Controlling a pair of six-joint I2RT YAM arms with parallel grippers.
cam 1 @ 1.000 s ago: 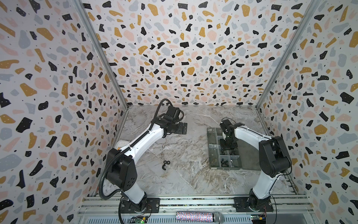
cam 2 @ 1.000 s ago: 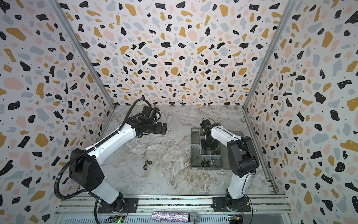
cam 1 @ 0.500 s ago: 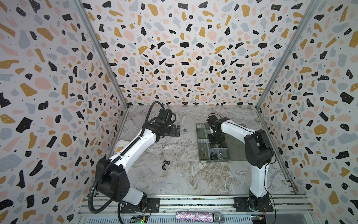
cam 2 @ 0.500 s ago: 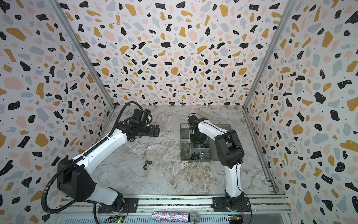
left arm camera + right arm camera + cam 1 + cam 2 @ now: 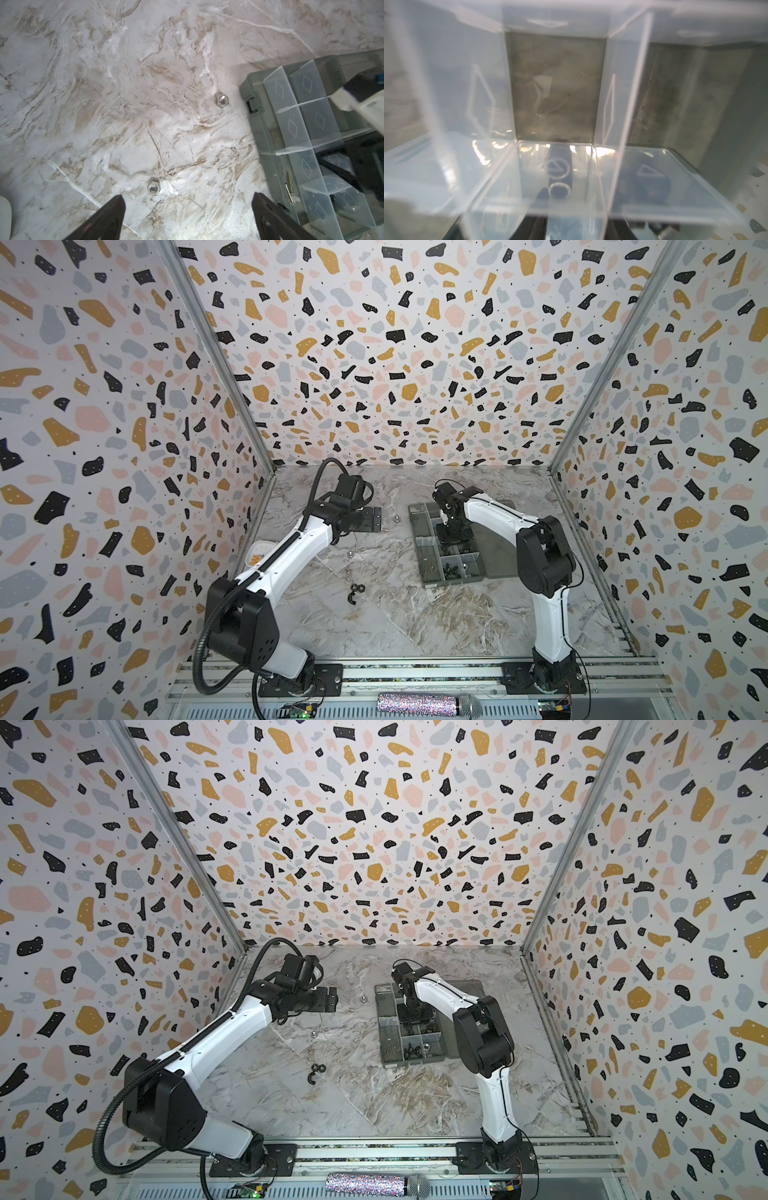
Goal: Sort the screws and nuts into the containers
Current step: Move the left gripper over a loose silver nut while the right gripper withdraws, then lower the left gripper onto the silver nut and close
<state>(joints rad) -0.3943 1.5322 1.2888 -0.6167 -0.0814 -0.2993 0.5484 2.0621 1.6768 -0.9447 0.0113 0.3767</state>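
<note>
Two silver nuts [image 5: 153, 187] [image 5: 222, 100] lie on the marble; in both top views they are small bright dots [image 5: 350, 554] [image 5: 363, 998]. My left gripper [image 5: 188, 207] hangs open above the nearer one, holding nothing. Two black nuts [image 5: 356, 591] [image 5: 316, 1071] lie closer to the front. The grey organiser box [image 5: 453, 581] [image 5: 409, 1061] holds thin screws [image 5: 288, 187] [image 5: 430, 566] and black pieces [image 5: 453, 570] in its front containers. My right gripper [image 5: 456, 540] [image 5: 578, 230] is down inside a middle container, fingers apart on either side of a clear divider [image 5: 600, 187], gripping nothing that I can see.
The box lid [image 5: 498, 531] lies open flat on the right side. A white dish [image 5: 259, 549] sits by the left wall behind my left arm, also at the edge of the left wrist view [image 5: 4, 216]. A microphone [image 5: 428, 703] lies on the front rail.
The organiser box slid left with my right gripper inside it, and the right fingers have since spread. My left gripper drew back to the left.
</note>
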